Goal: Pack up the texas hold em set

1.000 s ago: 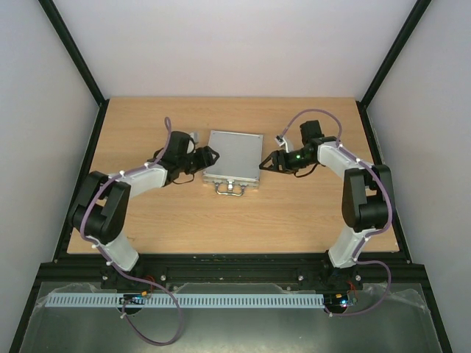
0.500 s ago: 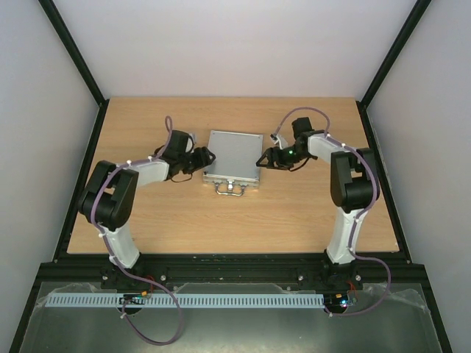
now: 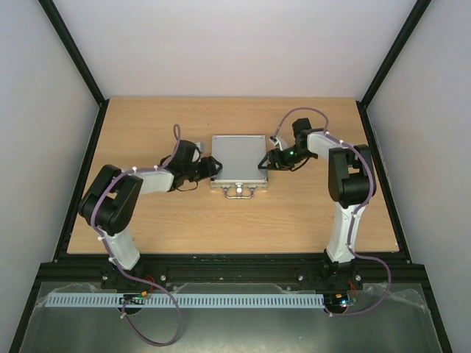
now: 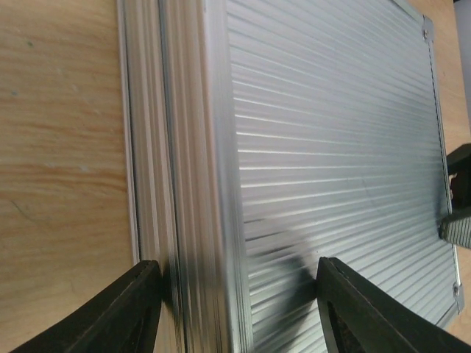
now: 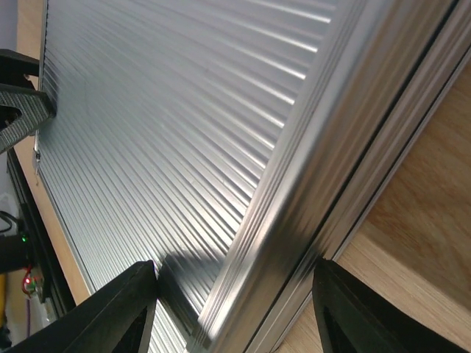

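The silver aluminium case (image 3: 238,157) lies closed and flat in the middle of the table, its handle (image 3: 237,193) toward the near edge. My left gripper (image 3: 212,168) clamps the case's left edge; in the left wrist view (image 4: 239,276) one finger sits low on the side wall and the other on the ribbed lid (image 4: 331,147). My right gripper (image 3: 265,160) clamps the right edge the same way in the right wrist view (image 5: 235,276), across the lid (image 5: 147,147). Chips, dice and cards are hidden.
The wooden table (image 3: 147,220) is bounded by a black frame, with white walls on the left, right and back. The opposite gripper shows at the far side of the lid in each wrist view: the right one (image 4: 460,198), the left one (image 5: 18,110).
Both grippers closed in on the case's side edges. The case shifted slightly right and toward the near edge and turned square to the table.
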